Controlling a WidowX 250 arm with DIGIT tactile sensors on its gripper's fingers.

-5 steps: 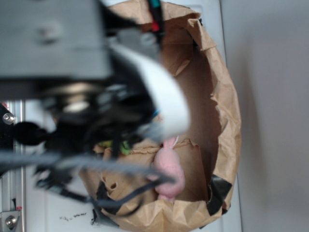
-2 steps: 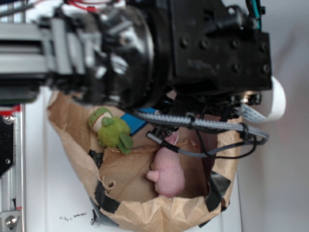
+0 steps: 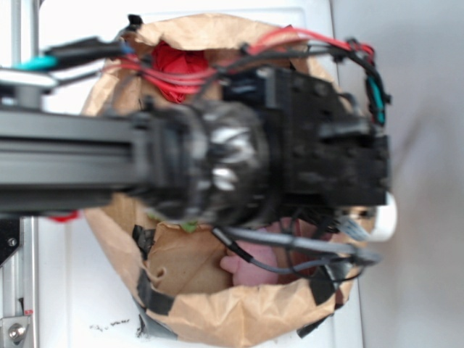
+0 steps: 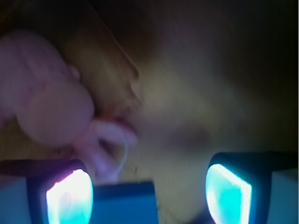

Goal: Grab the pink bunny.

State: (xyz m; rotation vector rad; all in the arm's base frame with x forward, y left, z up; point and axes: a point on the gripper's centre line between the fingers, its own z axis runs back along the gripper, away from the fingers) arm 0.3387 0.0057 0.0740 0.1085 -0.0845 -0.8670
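Since the arm has swung down over the brown paper bag (image 3: 217,322), you see the small fuzzy pink bunny (image 4: 51,112) upper left in the wrist view. The gripper (image 4: 149,186) is wide open and empty, bunny off toward its left pad; shift over before closing.

Probably a lab: aluminium rail (image 3: 16,290), white tabletop (image 3: 65,290).

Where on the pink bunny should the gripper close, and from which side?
Probably across the rounded body of the pink bunny, not the thin ears nearest the camera. It lies off to one side of the open gripper, by the left glowing finger, so shift that way and descend from above.
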